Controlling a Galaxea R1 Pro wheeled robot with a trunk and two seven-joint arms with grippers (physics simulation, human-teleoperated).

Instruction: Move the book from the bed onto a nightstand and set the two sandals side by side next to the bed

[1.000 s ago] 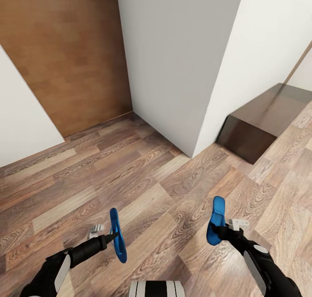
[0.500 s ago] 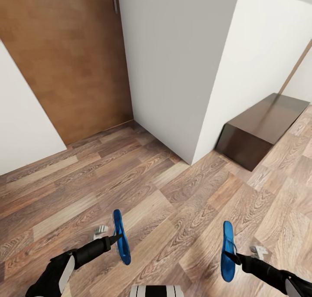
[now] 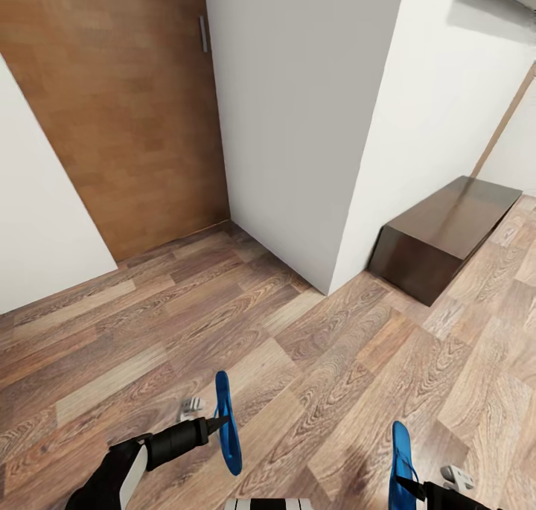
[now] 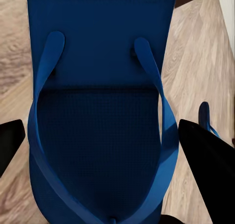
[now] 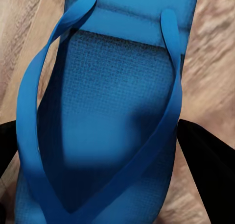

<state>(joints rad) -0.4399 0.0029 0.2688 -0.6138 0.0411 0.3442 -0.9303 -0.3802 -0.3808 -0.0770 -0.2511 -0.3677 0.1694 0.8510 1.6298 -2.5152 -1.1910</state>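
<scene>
White wall corner ahead, wooden door alongside, dark cabinet beyond.

Brown wood-plank floor spreads across the lower half of the head view, boards running at a slant, grain clear and evenly lit. Straight ahead a white wall corner juts forward, its two faces meeting at a sharp edge that comes down to the floor. Beside its shaded face stands a warm orange-brown wooden door with a small metal handle near its edge. Another white wall flanks the door. Past the corner's brighter face, a low dark-brown cabinet sits against the wall, top glossy.
</scene>
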